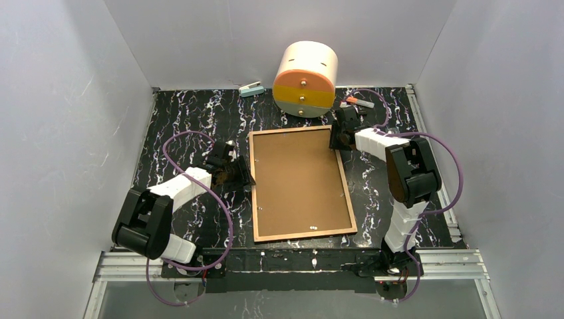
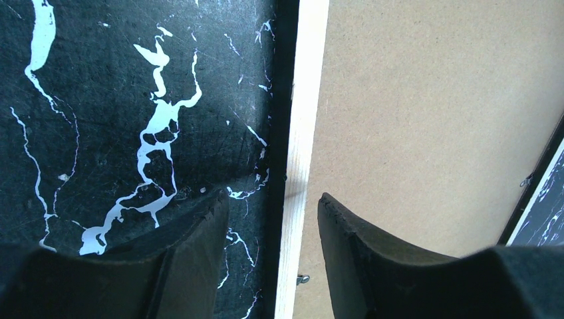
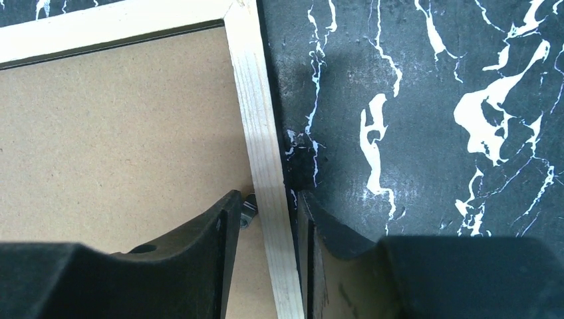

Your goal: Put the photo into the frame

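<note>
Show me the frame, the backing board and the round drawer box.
frame [image 1: 304, 234], top view, near wooden rim.
backing board [image 1: 299, 179], top view, its brown middle.
round drawer box [image 1: 307, 76], top view, orange drawer front.

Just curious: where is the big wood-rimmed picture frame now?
The tan-rimmed rectangular frame lies centrally in the top view, between the left gripper and right gripper, below the round orange-and-yellow drawer box.

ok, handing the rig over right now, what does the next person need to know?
Left fingers: open, straddling the left rim of the frame.
Right fingers: either side of the right rim near the far corner; grip unclear.
Frame lies face down on the table, with the backing board in it.
Photo: not in view, possibly under the board.
Left to do: confirm the photo is inside.
</note>
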Action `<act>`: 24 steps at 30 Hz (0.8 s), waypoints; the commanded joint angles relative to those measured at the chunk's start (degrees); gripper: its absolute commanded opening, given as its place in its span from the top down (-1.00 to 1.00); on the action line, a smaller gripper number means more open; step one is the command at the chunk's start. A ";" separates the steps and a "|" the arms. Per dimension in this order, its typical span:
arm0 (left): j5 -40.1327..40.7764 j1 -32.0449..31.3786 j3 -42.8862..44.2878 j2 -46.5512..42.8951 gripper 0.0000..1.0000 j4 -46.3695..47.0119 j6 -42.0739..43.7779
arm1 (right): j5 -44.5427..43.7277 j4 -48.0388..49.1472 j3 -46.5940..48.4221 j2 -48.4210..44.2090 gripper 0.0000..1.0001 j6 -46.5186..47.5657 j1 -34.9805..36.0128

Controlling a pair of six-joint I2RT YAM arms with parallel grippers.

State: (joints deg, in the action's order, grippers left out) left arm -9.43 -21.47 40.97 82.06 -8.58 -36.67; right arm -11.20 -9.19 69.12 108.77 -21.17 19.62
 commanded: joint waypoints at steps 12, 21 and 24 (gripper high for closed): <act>0.84 0.12 -0.23 0.29 0.01 -1.35 0.53 | 2.97 -0.12 -2.06 -0.89 0.55 0.93 -1.05; 1.87 0.12 2.31 -0.24 -0.01 -3.67 1.56 | 2.41 -3.71 0.74 -5.71 0.16 -1.88 -1.67; 2.80 0.12 3.52 -1.28 -0.07 -5.18 2.11 | 1.07 -5.35 1.27 -9.53 -0.15 -2.84 -1.72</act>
State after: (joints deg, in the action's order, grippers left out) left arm -8.60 -21.47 41.60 82.30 -10.55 -36.01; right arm -8.51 -11.18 68.36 106.56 -22.09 18.31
